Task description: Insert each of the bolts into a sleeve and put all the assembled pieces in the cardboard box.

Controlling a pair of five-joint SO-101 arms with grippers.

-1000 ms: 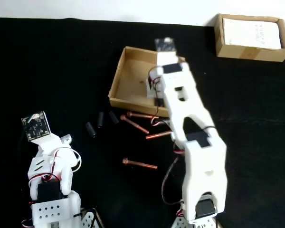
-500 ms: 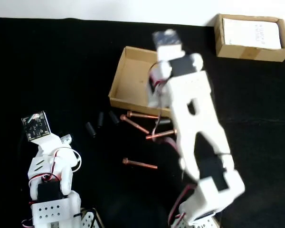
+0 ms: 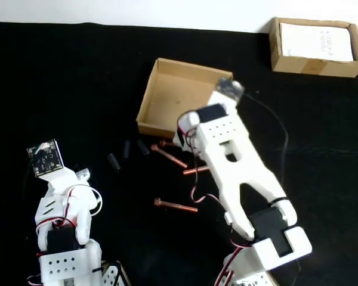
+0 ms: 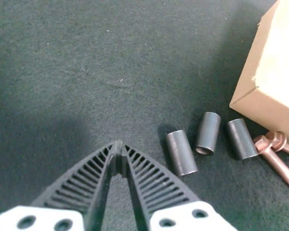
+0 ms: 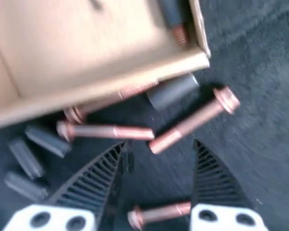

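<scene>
Right points down, left aslant: right pincer spread, left pincer closed.

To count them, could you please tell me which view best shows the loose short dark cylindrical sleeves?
The right wrist view: all four dark sleeves lie close, by the cardboard box. The high view shows three far off; the left wrist view, only three.

Box top ctr; 2nd box upper rt corner. Three sleeves just below Box's lower-left corner, bolts rt of them, mid-frame. One sleeved bolt in Box, near its corner.
</scene>
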